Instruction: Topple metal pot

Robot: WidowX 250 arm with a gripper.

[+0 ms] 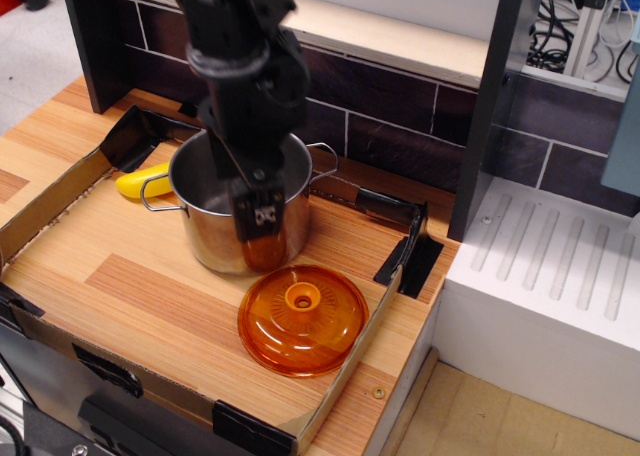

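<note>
The metal pot (207, 226) stands upright in the middle of the wooden tray, its two wire loop handles pointing left and right. My black arm comes down from the top and covers the pot's opening and its right wall. My gripper (258, 219) hangs over the pot's front right rim. Its fingers look pressed together with nothing between them. The orange translucent domed lid (302, 319) lies flat on the tray just in front of the pot.
A yellow banana (138, 182) lies left of the pot by its left handle. A low cardboard wall (350, 371) with black corner clips borders the tray. A dark brick backsplash stands behind. A white ribbed drainboard (560, 266) sits to the right.
</note>
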